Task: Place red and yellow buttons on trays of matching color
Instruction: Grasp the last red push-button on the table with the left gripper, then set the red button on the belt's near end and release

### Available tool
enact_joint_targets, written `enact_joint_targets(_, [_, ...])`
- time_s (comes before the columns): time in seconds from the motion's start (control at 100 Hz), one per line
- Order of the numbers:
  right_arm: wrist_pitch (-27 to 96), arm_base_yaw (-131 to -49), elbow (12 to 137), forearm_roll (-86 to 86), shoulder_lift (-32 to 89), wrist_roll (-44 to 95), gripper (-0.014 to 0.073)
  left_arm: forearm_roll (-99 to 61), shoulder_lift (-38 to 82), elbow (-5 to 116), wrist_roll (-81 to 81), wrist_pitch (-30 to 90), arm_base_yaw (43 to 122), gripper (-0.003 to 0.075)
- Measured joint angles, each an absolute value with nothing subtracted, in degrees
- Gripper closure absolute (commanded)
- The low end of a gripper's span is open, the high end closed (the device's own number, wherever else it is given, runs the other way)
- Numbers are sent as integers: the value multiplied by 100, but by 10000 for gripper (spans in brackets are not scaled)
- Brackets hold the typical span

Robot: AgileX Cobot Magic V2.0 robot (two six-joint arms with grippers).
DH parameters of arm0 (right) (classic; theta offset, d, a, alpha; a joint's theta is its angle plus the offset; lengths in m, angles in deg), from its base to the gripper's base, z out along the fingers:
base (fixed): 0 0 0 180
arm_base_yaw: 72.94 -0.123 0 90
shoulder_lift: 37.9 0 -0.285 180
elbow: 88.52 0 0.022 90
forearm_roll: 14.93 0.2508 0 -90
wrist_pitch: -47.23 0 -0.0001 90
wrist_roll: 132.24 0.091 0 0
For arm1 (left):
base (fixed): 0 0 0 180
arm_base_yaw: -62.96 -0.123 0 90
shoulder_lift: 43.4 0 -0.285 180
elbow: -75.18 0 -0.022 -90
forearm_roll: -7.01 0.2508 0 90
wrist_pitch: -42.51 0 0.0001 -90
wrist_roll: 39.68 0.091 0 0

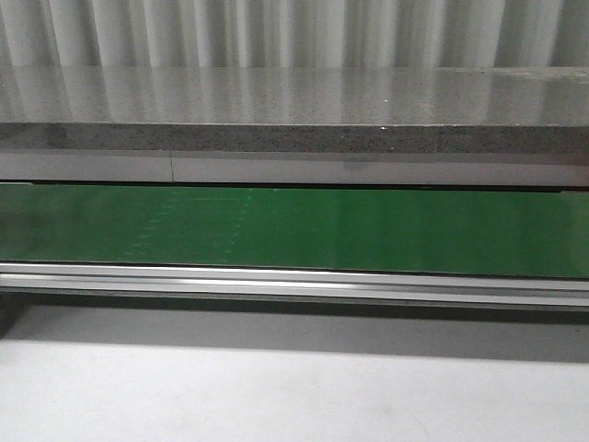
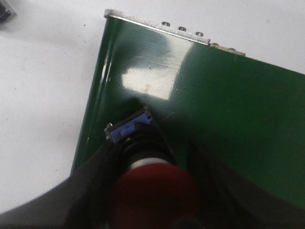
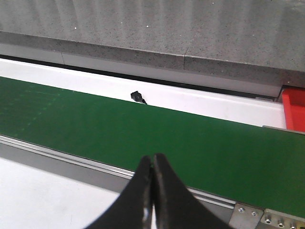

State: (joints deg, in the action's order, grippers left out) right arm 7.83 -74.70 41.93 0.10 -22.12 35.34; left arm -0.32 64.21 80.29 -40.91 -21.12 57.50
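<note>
Conveyor belt (image 1: 294, 230), green, crossing the middle of the front view from edge to edge, with an aluminium rail (image 1: 294, 279) along its near side and a grey speckled stone ledge (image 1: 294, 110) behind it. White desk (image 1: 294, 387) fills the lower part of that view; neither arm shows there.

Left claw (image 2: 147, 181), lower centre of the left wrist view: clamped on 1 red button (image 2: 152, 193), its red cap blurred and close to the lens, its black-and-blue base (image 2: 131, 128) pointing at the belt, near the belt's end.

Right claw (image 3: 153, 164), bottom centre of the right wrist view: fingertips pressed together, holding nothing, above the belt's near edge.

Red tray (image 3: 294, 109), corner only, right edge of the right wrist view, beyond the belt.

Small black item (image 3: 137, 97), on the white strip behind the belt; kind cannot be told.
</note>
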Motion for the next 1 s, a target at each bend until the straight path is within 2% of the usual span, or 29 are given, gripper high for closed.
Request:
enact_joint_targets(0.08, [783, -7470, 4193, 10, -2212, 3534, 660, -66, 6522, 7990, -4091, -2111, 5750, 581])
enact_joint_targets(0.12, [783, -7470, 4193, 10, -2212, 3534, 660, -82, 6546, 7988, -4091, -2099, 5750, 546])
enact_joint_targets(0.3, [783, -7470, 4193, 10, -2212, 3534, 660, -118, 6594, 7988, -4091, -2005, 5750, 268])
enact_joint_targets(0.4, [783, -7470, 4193, 10, -2212, 3534, 660, -118, 6601, 7988, -4091, -1937, 5750, 184])
enact_joint_targets(0.82, [783, -7470, 4193, 10, -2212, 3534, 660, -966, 6601, 7988, -4091, -1074, 5750, 185])
enact_joint_targets(1.0, [783, -7470, 4193, 10, -2212, 3534, 660, -926, 6601, 7988, -4354, -1084, 5311, 185])
